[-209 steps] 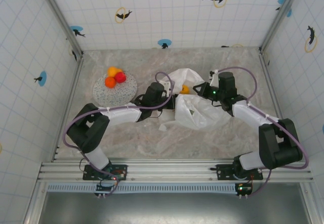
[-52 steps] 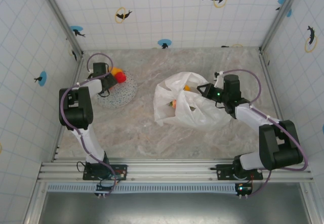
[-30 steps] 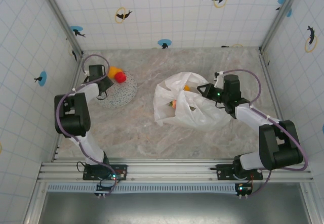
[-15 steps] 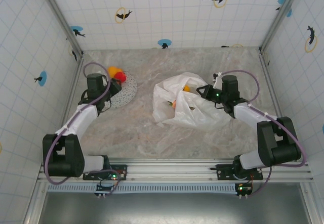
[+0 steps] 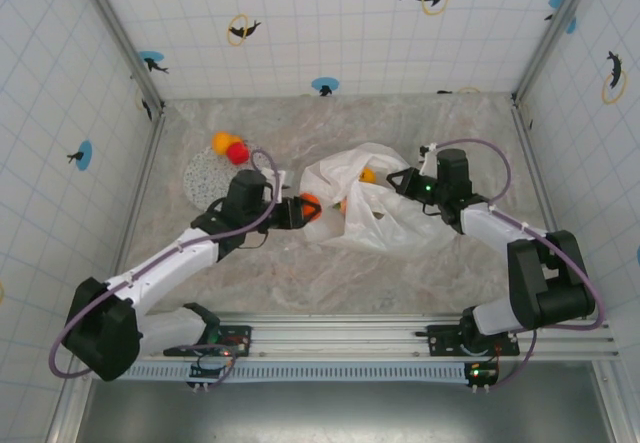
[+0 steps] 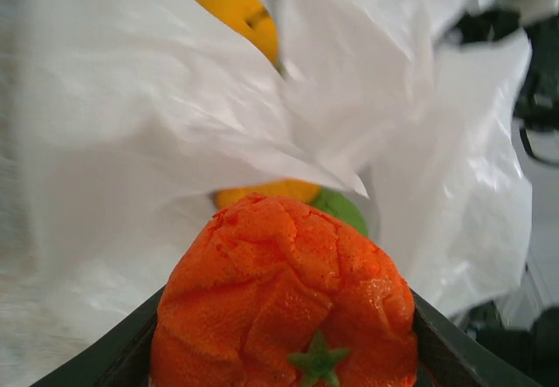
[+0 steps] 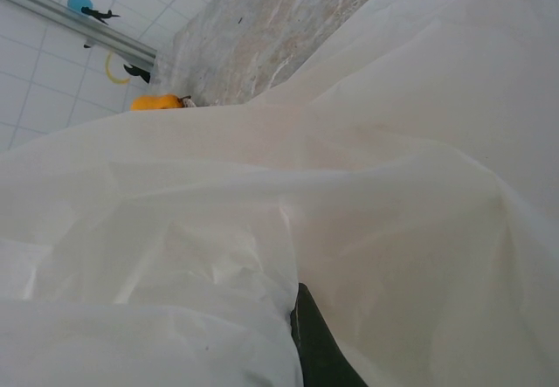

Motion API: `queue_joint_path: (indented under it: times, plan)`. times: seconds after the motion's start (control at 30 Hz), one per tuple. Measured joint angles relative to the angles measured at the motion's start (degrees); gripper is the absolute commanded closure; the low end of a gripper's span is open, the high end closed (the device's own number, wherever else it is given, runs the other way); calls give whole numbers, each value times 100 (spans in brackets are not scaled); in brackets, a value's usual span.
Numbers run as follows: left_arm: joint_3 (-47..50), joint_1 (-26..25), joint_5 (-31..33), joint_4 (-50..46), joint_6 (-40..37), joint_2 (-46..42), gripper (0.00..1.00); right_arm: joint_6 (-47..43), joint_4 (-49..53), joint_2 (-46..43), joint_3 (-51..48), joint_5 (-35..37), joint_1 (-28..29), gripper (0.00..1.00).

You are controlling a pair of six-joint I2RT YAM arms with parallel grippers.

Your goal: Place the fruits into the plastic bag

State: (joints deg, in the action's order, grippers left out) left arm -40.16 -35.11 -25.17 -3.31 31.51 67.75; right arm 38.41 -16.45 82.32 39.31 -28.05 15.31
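Sprawling over the right-centre of the marbled counter (image 5: 290,283), the plastic bag (image 5: 385,225) lies crumpled and translucent white, its mouth turned toward the left arm. The right arm reaches in from the near right. The right gripper (image 5: 401,180) is clenched on the bag's far right rim, pinching the thin film. In the right wrist view that film billows over and around one dark finger (image 7: 316,348), hiding the rest of the gripper. The left arm stretches in from the near left. The left gripper (image 5: 300,210) is grasping an orange fruit (image 5: 312,206), held just at the bag's left opening; the fruit is lifted off the counter. In the left wrist view this fruit is wrinkled, with a green star-shaped calyx facing the camera, and the bag's folds hang straight ahead of it. Left of the bag and well apart from it sits a round speckled grey plate (image 5: 200,176), its right side partly covered by the left arm. At the plate's far edge a yellow fruit (image 5: 221,142) and a red fruit (image 5: 237,152) sit touching each other. Inside the bag, the left wrist view shows a yellow-orange fruit (image 6: 238,18) high among the folds. Lower down, an orange-yellow fruit (image 6: 262,193) and a green fruit (image 6: 345,212) lie side by side just beyond the held one.
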Motion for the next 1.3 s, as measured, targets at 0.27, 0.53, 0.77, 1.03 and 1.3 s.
queue_joint_path:
  times: [0.27,0.53,0.77,1.03,1.3]
  plan:
    - [-256,-586,63,31,-310,953,43,9,7,-7,2,81,44,100]
    - [-448,-605,337,680,-164,1801,43,11,83,-28,2,109,157,100]
    - [-922,-761,933,1333,157,2529,42,13,122,-35,0,125,199,100]
    - [-1626,-765,1547,1884,468,3399,38,-11,214,-35,57,144,197,100]
    - [-1906,-765,1716,2188,667,3910,29,-50,273,-37,61,140,181,100]
